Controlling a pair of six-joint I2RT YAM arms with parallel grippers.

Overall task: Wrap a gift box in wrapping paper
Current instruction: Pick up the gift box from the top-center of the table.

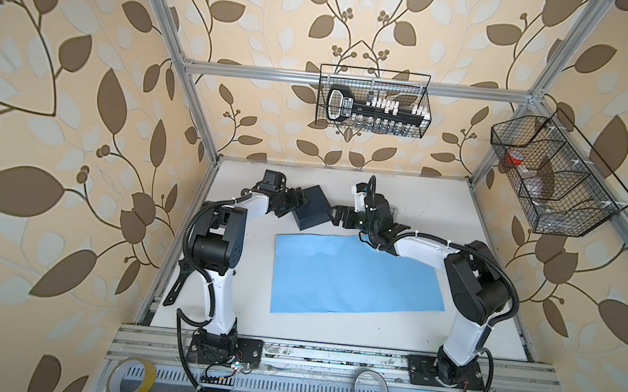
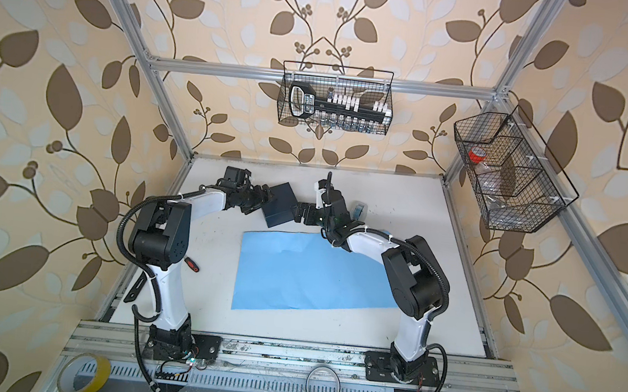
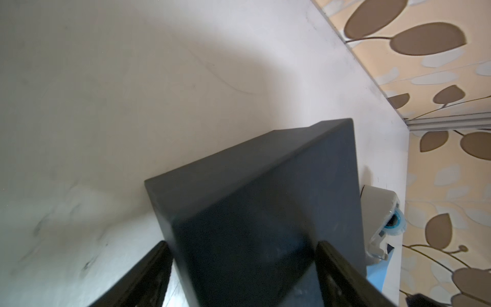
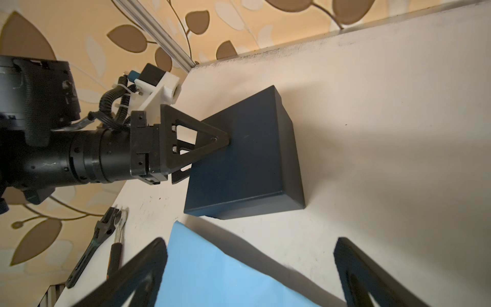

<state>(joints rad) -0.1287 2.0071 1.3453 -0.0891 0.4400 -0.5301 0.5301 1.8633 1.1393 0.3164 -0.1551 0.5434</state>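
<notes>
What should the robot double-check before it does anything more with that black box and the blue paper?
1. Left gripper astride the box: ok.
2. Left grip firm: cannot tell.
3. Right gripper open and clear of the box: ok.
4. Paper lying flat: not ok; its far edge lifts off the desk.
5. Box on the paper: not ok; it sits beyond the far edge.

Soft, even light fills the cell in both top views, leaving the white desk bright and flat-toned. The frame post leans with wide-angle stretch toward the edges. In the right wrist view the gift box throws a soft-edged shadow across the desk. In the left wrist view the fingers of the left hand dissolve into dark blur.
</notes>
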